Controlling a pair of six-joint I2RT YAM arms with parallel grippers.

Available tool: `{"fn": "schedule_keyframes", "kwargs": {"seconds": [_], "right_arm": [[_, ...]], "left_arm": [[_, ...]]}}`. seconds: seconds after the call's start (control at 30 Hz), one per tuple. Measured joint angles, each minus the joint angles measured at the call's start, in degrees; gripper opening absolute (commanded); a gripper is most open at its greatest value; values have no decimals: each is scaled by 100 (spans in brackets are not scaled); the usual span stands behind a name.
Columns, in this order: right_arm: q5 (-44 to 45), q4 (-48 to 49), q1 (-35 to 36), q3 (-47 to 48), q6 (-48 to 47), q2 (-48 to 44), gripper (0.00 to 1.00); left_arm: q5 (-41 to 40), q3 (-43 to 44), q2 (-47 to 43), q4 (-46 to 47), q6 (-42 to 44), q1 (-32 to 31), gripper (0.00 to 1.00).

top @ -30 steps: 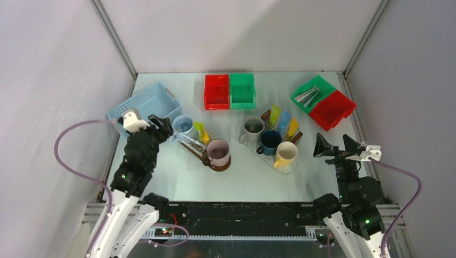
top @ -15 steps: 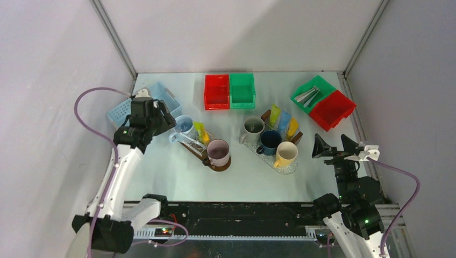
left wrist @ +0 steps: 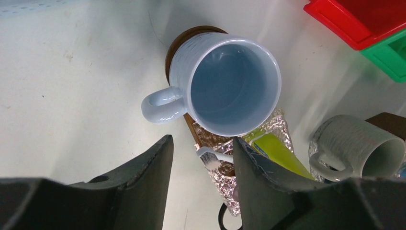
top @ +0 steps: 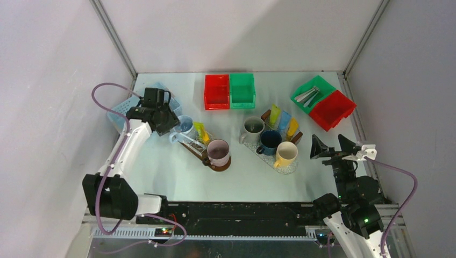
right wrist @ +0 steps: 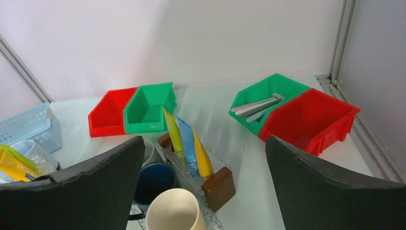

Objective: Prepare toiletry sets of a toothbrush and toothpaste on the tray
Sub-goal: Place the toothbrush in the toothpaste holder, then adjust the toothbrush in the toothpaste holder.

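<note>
On the left tray (top: 194, 150), a white toothbrush (top: 188, 138) lies beside a yellow toothpaste tube (top: 201, 131). My left gripper (top: 168, 117) hovers over that tray's far end, open. In the left wrist view the toothbrush's head (left wrist: 211, 158) shows below the gap of the left gripper (left wrist: 202, 141), untouched, next to the yellow tube (left wrist: 277, 154) on the foil-like tray (left wrist: 223, 189). Lime green (top: 275, 114), blue (top: 284, 120) and orange (top: 292, 127) tubes lie on the right tray (top: 291, 167). Several toothbrushes (top: 306, 95) lie in a green bin. My right gripper (top: 329, 146) is open and empty.
Mugs crowd the trays: light blue (top: 184, 125), mauve (top: 218, 152), grey (top: 253, 126), dark blue (top: 269, 141), cream (top: 286, 154). A blue basket (top: 125, 110) sits under the left arm. Red (top: 216, 91) and green (top: 242, 90) bins stand at the back, with a red bin (top: 332, 110) at right.
The left arm has moved lower and turned its gripper down over the light blue mug, with its jaws somewhat narrower. The right arm has barely shifted.
</note>
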Motion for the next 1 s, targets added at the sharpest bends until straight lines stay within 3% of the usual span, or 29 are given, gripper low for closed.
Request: {"fn": "schedule_keyframes", "kwargs": {"seconds": [1.0], "right_arm": [[4,42,310,-162,-151,-4,99]], "left_arm": [[105,229,603,-398,-1040,11,22]]}}
